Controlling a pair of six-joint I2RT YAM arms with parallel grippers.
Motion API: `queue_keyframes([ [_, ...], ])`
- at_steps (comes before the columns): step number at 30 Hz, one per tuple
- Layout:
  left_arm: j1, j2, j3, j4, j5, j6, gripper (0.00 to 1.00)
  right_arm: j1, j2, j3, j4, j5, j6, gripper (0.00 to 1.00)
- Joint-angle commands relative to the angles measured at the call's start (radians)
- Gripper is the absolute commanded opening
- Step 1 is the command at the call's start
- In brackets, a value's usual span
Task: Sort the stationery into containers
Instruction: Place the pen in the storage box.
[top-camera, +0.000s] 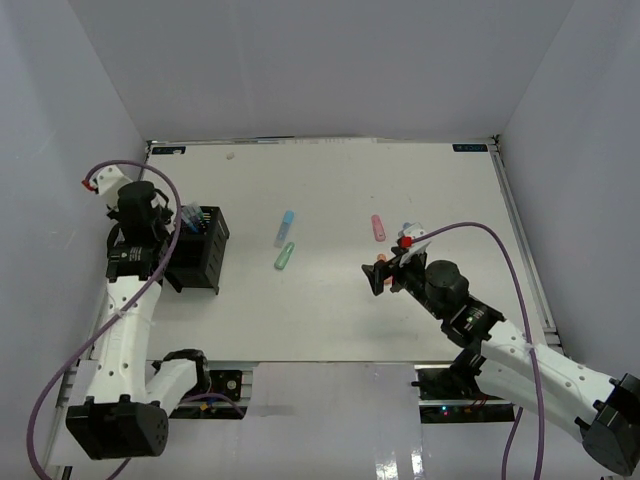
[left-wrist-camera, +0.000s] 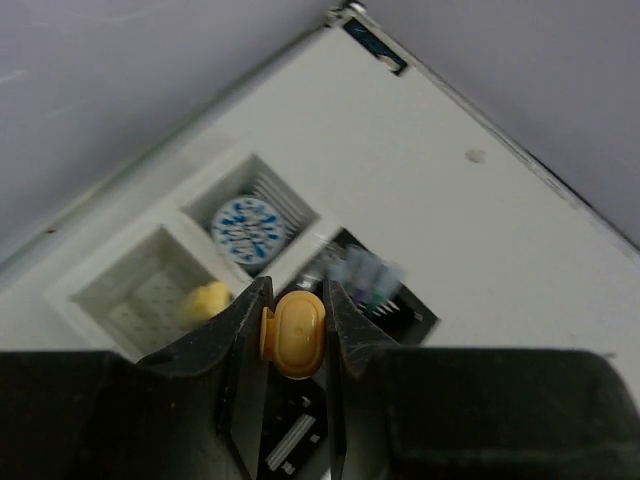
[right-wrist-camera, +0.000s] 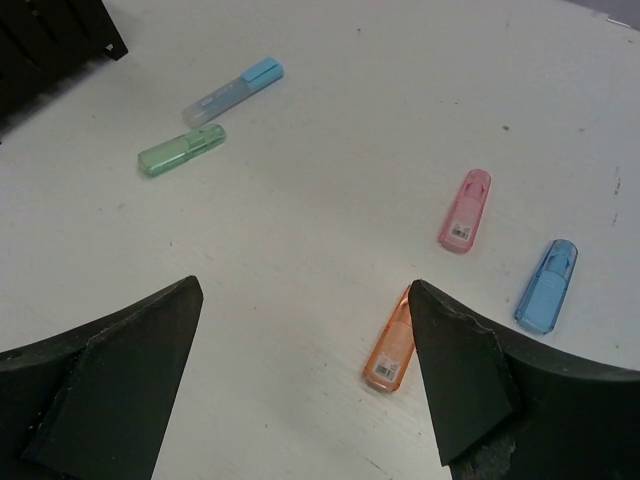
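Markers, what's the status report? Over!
Left jaws shut on yellow-orange marker, near white tray. Right jaws open by orange marker. Nothing seen blocking.

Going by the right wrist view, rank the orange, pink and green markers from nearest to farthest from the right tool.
1. Orange marker: between the open jaws of the right tool, close to the right one.
2. Pink marker: a little beyond, on the right.
3. Green marker: far off, up and to the left.

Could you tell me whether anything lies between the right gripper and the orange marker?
Nothing visible does: the orange marker lies uncovered in the gap between the open jaws of the right gripper, close to one jaw.
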Motion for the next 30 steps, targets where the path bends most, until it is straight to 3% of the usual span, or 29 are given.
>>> queue_keyframes([
  [1, 0.179, -0.007, -0.033, -0.029, -0.046, 0.104, 0.08, -0.004, -0.012, -0.010, 0.024, 0.021, 0.017, 0.90],
  [6, 0.251, 0.003, -0.089, 0.017, 0.014, 0.077, 0.10, -0.005, -0.041, -0.022, 0.024, 0.017, 0.024, 0.90],
  [16, 0.328, 0.016, -0.215, 0.146, -0.026, 0.043, 0.15, -0.008, -0.064, -0.035, 0.024, 0.000, 0.034, 0.90],
  [19, 0.330, 0.028, -0.218, 0.151, -0.008, 0.043, 0.29, -0.010, -0.064, -0.036, 0.024, 0.000, 0.036, 0.90],
  [20, 0.330, 0.029, -0.218, 0.149, -0.005, 0.042, 0.38, -0.010, -0.064, -0.038, 0.024, 0.000, 0.036, 0.90],
  [21, 0.330, 0.029, -0.217, 0.149, 0.000, 0.042, 0.57, -0.010, -0.064, -0.036, 0.024, 0.000, 0.036, 0.90],
  [23, 0.330, 0.025, -0.211, 0.141, 0.012, 0.043, 0.70, -0.010, -0.061, -0.038, 0.026, 0.000, 0.034, 0.90],
  [24, 0.330, 0.022, -0.208, 0.140, 0.018, 0.045, 0.82, -0.011, -0.059, -0.038, 0.026, 0.001, 0.036, 0.90],
  [27, 0.330, 0.017, -0.175, 0.122, 0.075, 0.063, 0.96, -0.011, -0.052, -0.038, 0.026, 0.000, 0.036, 0.90],
  [30, 0.330, 0.022, -0.106, 0.083, 0.187, 0.089, 0.98, -0.011, -0.047, -0.038, 0.026, 0.000, 0.037, 0.90],
])
